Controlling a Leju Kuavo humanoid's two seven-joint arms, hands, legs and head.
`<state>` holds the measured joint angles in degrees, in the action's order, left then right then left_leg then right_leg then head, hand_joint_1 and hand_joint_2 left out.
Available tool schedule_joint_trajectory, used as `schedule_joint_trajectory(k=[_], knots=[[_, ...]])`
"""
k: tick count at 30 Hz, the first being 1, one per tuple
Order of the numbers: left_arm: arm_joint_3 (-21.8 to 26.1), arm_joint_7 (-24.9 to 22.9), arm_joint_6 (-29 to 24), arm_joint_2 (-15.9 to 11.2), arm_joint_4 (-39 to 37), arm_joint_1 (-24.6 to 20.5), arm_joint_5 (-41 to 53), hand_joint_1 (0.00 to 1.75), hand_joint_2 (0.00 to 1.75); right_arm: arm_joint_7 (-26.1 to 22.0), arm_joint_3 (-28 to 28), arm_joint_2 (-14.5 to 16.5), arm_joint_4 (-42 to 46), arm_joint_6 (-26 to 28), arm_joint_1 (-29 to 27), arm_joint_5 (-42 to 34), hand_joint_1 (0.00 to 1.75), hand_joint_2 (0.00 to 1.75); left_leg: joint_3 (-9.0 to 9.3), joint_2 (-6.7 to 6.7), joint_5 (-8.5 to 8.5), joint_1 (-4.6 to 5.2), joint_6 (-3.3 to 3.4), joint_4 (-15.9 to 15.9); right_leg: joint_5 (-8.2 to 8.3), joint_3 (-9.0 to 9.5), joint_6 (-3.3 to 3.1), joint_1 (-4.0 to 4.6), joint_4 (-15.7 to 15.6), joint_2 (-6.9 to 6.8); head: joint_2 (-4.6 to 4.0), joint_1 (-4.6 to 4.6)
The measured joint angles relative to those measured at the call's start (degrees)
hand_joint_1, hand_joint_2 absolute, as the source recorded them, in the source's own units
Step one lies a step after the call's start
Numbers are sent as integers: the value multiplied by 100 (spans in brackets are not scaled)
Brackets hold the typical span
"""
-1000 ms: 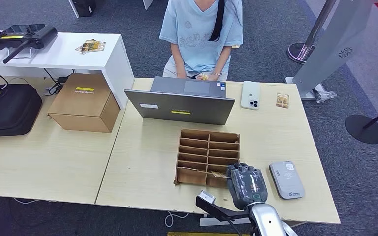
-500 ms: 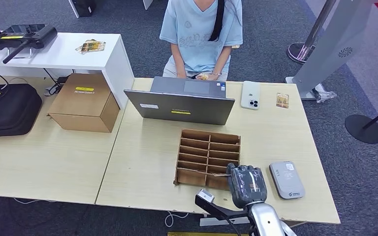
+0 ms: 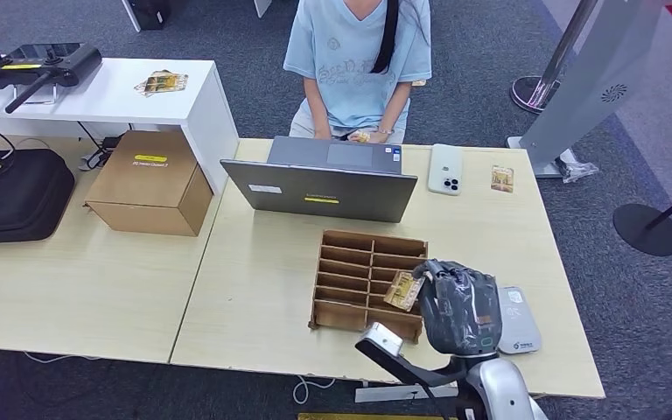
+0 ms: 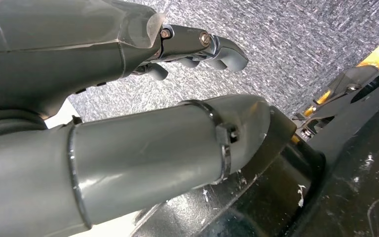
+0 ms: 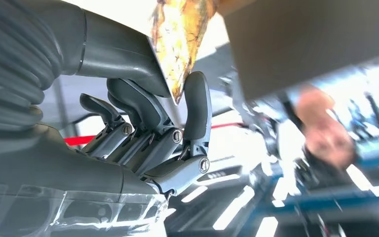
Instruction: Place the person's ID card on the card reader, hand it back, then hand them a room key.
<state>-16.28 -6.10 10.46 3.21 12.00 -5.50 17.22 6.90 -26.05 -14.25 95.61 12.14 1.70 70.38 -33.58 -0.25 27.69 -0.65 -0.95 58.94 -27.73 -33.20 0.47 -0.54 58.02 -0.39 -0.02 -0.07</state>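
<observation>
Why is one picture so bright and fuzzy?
Right wrist view: the camera looks up into ceiling lights, so the background glares white and the person is blurred; the right hand and its gold card stay sharper. Head view: even light, all crisp. Left wrist view: the near left hand looms large.

The head view looks forward and down from high onto the desk point(image 3: 254, 289), while both wrist views sit close behind their hands, the right wrist view sharing with it the right hand point(image 3: 462, 304) pinching a room key point(image 3: 402, 290).
</observation>
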Motion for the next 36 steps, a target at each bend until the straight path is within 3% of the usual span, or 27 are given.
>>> schedule_joint_trajectory(k=[7, 13, 18, 27, 36], knots=[[-1, 14, 83, 2, 0, -16, 105, 0, 0, -870, 187, -38, 706, 64, 241, -775, 175, 175, 1, 3, 0, 0, 0, 0, 2, 1, -2, 0, 1, 5, 0, -1], [-22, 14, 203, 10, 1, -85, 217, 0, 0, -1159, 186, -48, 509, -243, 1264, -866, 175, 175, 5, 18, -8, 0, -4, 0, 16, 3, -7, 0, 3, 15, 0, 1], [-33, 13, 281, 25, 9, -150, 289, 0, 0, -903, -11, 9, -401, -637, 2568, -750, 175, 175, 4, 20, -21, 0, -3, 1, 26, 3, -4, 0, 6, 19, 0, 0], [-81, 4, 364, 30, 81, -242, 448, 0, 0, -556, -646, 478, -2726, -1254, 4795, -186, 175, 175, 1, 7, -33, -2, -9, 2, 31, -1, -4, 0, 10, 11, 0, 0], [-95, -24, 392, 27, 96, -355, 410, 0, 0, -92, -817, 1140, -4803, -1725, 6033, -668, 175, 175, 0, 6, -34, -1, -10, 3, 31, -1, -3, 0, 10, 11, 0, 1]])
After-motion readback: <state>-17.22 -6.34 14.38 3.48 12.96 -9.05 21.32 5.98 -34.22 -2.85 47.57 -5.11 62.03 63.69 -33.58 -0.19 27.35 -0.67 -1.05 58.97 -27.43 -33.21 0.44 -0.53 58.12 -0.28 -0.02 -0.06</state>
